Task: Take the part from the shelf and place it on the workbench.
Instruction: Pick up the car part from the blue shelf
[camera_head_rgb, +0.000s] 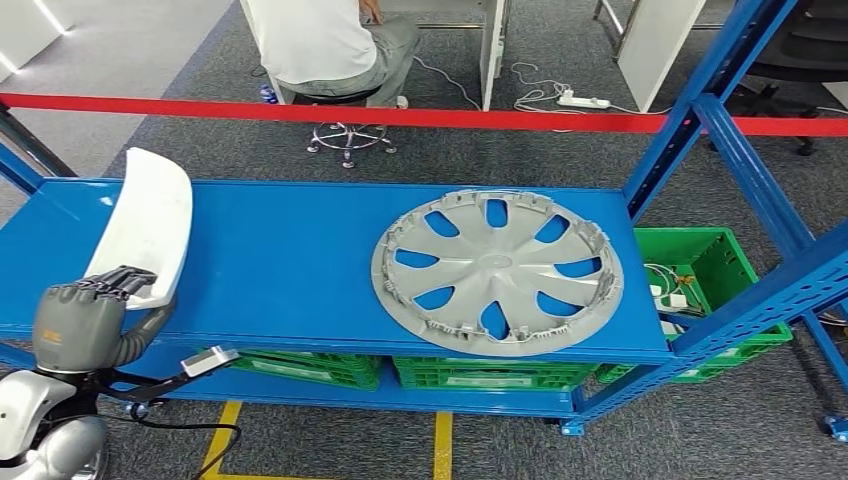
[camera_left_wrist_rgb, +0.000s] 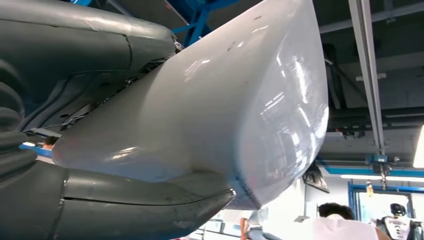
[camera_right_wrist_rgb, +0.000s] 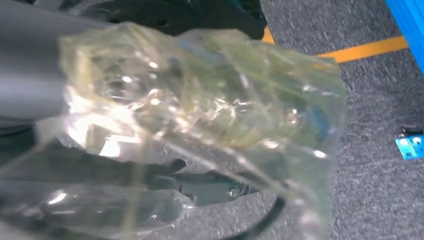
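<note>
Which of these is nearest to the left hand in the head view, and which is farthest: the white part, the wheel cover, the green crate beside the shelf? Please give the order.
From the left hand:
1. The white part, gripped in that hand at the shelf's left end.
2. The wheel cover, lying flat on the shelf, right of centre.
3. The green crate, on the floor beyond the shelf's right end.

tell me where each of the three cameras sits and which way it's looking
Head view: high on the body, looking forward and down on the blue shelf with the grey wheel cover; the left hand grips a white part.
Left wrist view: behind the left hand, looking upward to ceiling beams past the white part.
Right wrist view: at the right wrist, facing the carpet; crumpled clear plastic blurs the hand.
Shared: head and left wrist views both show the white part; both also show a seated person.
</note>
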